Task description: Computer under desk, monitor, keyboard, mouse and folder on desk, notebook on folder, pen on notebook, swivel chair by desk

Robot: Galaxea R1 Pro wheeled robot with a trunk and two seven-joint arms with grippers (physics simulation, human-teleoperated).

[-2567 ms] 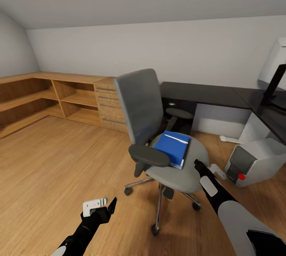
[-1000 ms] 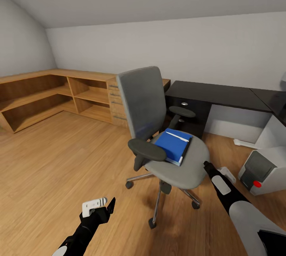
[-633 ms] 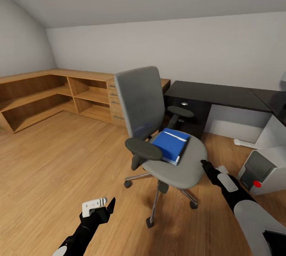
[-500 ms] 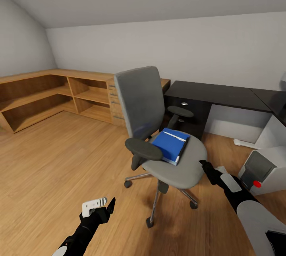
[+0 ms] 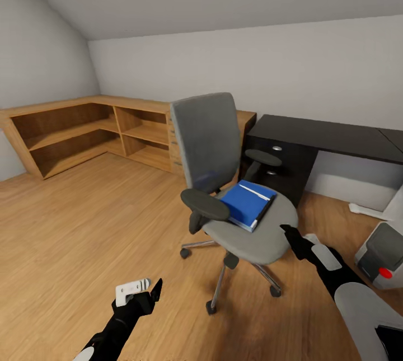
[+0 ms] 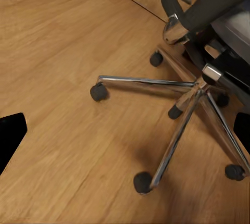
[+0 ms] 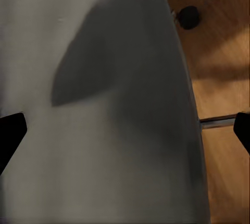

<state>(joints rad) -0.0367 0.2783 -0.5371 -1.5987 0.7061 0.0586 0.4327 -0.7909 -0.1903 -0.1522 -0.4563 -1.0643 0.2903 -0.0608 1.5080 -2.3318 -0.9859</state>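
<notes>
Swivel chair [image 5: 246, 226] at open right claw [image 5: 285, 232]

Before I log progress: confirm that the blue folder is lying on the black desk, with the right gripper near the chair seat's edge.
Not quite: the head view shows the blue folder lying on the swivel chair seat, not on the desk. The right gripper is indeed at the seat's edge.

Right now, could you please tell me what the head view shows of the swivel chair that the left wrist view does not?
Head view alone: the swivel chair whole, with its tall back, and the blue folder lying on the seat on a thin dark notebook and under a pen; the black desk behind; the right gripper at the seat's front edge.

Left wrist view alone: a close look beneath the seat at the column.

Both: the chrome five-star base on castors, the wood floor.
</notes>
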